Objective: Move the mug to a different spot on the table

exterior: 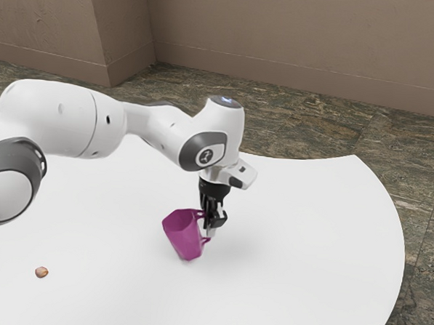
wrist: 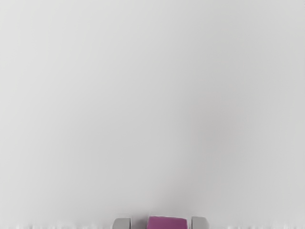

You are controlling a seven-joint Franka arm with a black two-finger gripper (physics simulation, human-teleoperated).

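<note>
Exterior view: the pincer [exterior: 212,219] is clamped on the handle of the magenta mug [exterior: 183,233], which is tilted near the middle of the white desk [exterior: 307,240]. Wrist view: the mug's handle sits pinched between both fingertips [wrist: 122,223].

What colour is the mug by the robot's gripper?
The mug is plain magenta-purple, with no pattern. It shows best in the exterior view.

White arm [exterior: 142,126] outstretched, wrist downward, gripper [exterior: 212,222] tight on the mug [exterior: 182,233].
</note>
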